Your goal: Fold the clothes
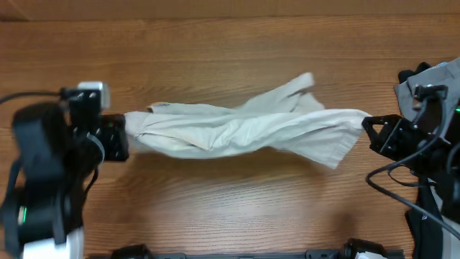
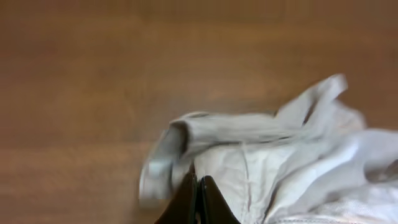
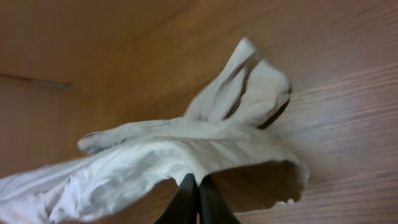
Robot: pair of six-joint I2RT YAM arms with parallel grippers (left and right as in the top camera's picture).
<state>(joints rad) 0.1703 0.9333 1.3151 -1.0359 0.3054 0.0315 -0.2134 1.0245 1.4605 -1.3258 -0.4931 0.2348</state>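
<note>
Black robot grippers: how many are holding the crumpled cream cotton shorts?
2. The left gripper pinches one end of the cream cotton shorts, and the right gripper pinches the opposite end. None seems hidden.

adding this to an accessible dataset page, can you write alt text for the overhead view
A pair of cream shorts is stretched between two robot grippers over a wooden table, bunched and wrinkled rather than flat. The left gripper pinches one end at image left, and the right gripper pinches the other end at image right.
</note>
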